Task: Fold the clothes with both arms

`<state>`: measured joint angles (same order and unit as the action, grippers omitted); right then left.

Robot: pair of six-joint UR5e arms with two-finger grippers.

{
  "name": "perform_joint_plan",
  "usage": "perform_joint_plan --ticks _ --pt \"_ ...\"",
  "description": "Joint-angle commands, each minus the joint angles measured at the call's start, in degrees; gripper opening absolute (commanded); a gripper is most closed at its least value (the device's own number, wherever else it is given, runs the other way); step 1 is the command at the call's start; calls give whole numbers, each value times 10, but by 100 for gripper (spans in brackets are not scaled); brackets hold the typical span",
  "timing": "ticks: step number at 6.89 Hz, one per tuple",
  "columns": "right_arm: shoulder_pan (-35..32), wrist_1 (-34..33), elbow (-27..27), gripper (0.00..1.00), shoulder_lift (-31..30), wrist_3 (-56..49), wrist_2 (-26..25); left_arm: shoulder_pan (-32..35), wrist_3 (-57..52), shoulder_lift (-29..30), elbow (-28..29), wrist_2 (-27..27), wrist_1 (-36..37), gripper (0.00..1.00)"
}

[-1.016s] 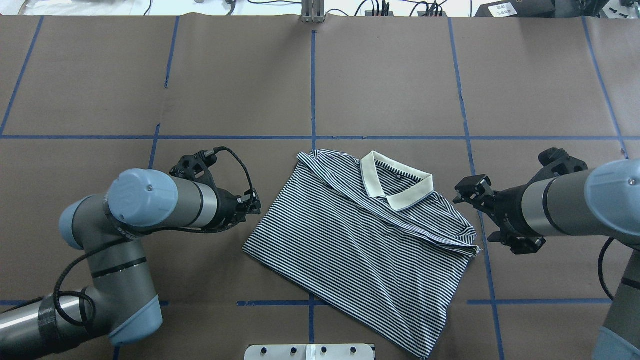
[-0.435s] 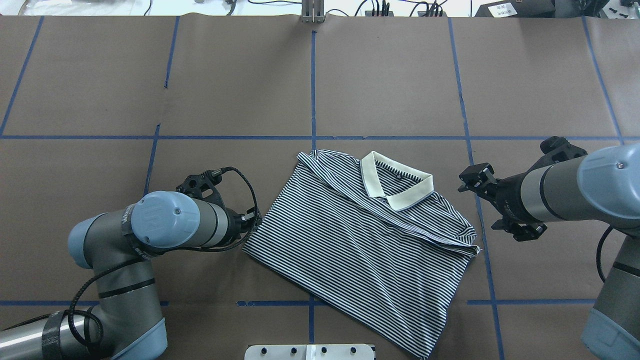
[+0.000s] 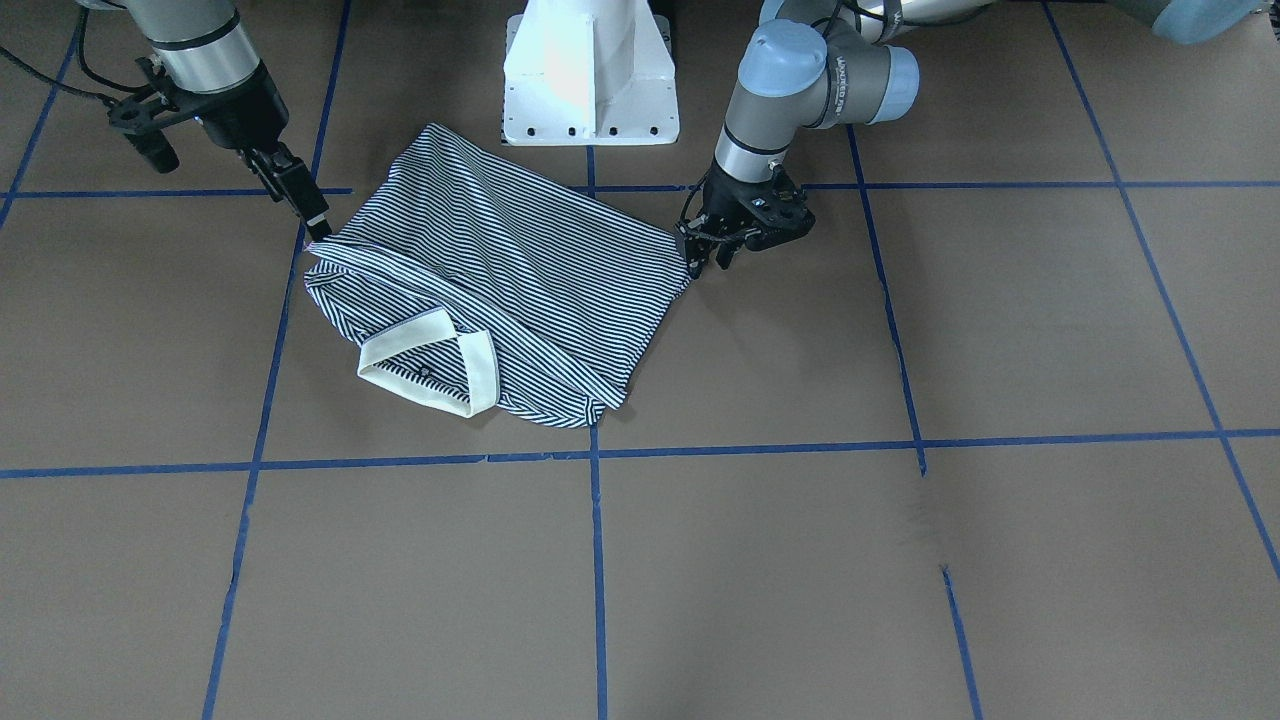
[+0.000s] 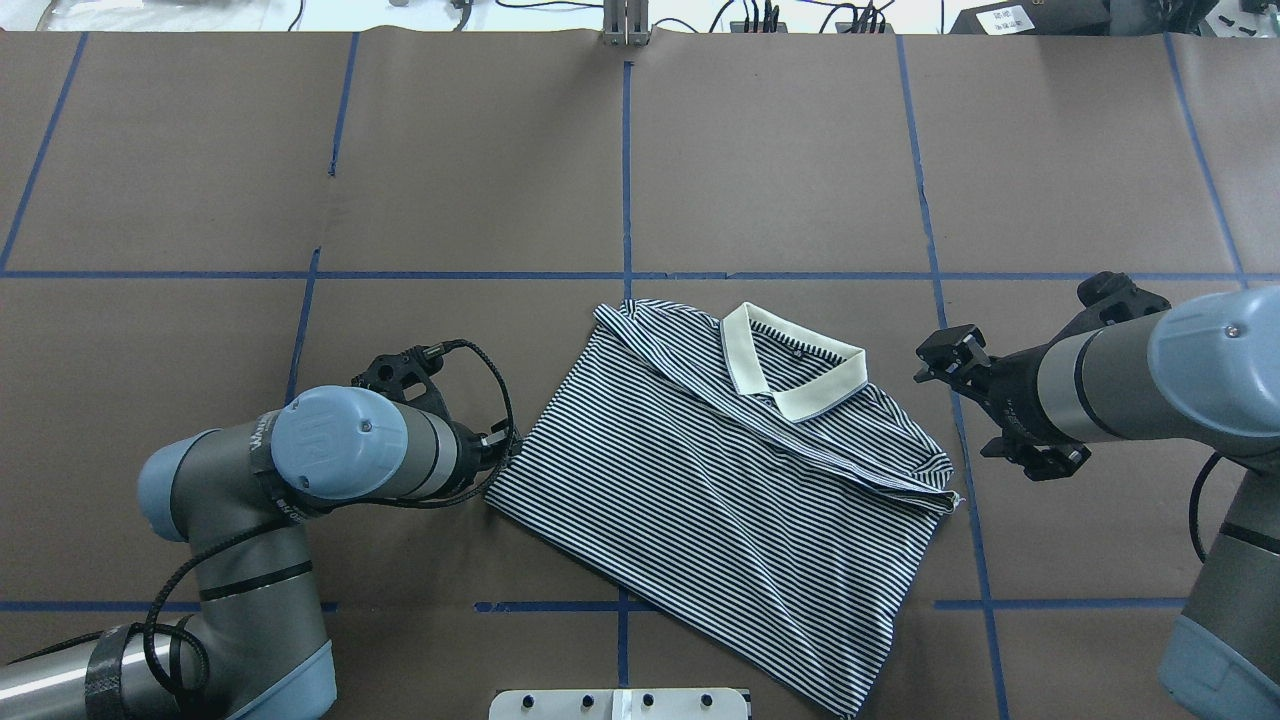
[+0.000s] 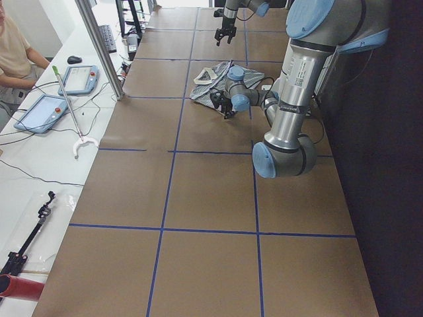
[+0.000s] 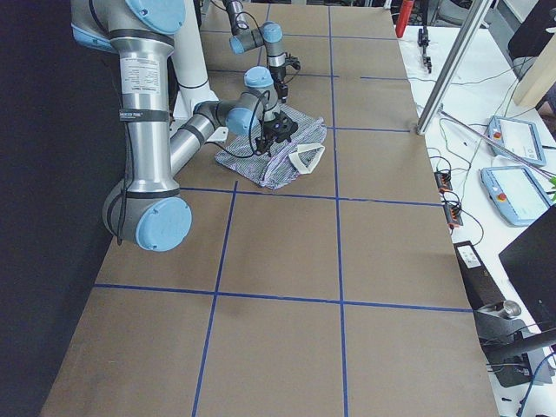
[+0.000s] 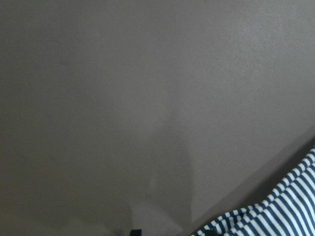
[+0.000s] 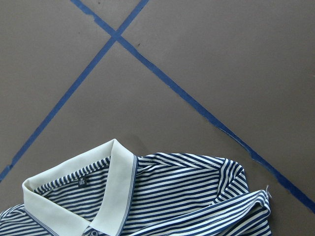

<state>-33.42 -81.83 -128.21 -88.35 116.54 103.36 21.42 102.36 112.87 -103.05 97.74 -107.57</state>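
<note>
Polo shirt [image 4: 720, 480]: soft matt striped knit cloth; ribbed cream cloth collar [image 4: 815, 395] at 1 o'clock. Table [image 4: 780, 150]: matt brown paper, blue tape lines [image 4: 626, 170]. Left arm [image 4: 250, 560], right arm [image 4: 1110, 385]: satin grey metal, smooth light-blue caps.

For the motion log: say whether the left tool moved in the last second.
Yes. The left tool has come nearer the robot, away from the far blue tape line, to the polo shirt's edge.

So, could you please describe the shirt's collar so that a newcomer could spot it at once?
On the brown table with its blue tape grid, a striped polo shirt lies just in front of the white pedestal base. The collar sits at the shirt's edge farthest from that base; it is the only plain cream band against the navy-and-white stripes.
</note>
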Motion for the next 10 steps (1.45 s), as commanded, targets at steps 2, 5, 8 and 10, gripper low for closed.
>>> perform_joint_plan --ticks 2,5,8,10 --pt "1 0 1 100 0 0 -1 -12 1 -1 0 0 5 53" --pt "0 0 1 100 0 0 -1 -15 13 0 0 0 5 30" --pt "1 1 9 100 0 0 -2 -16 33 1 -1 0 6 0" --pt "1 1 10 100 1 0 -3 -15 22 -5 -18 0 14 0"
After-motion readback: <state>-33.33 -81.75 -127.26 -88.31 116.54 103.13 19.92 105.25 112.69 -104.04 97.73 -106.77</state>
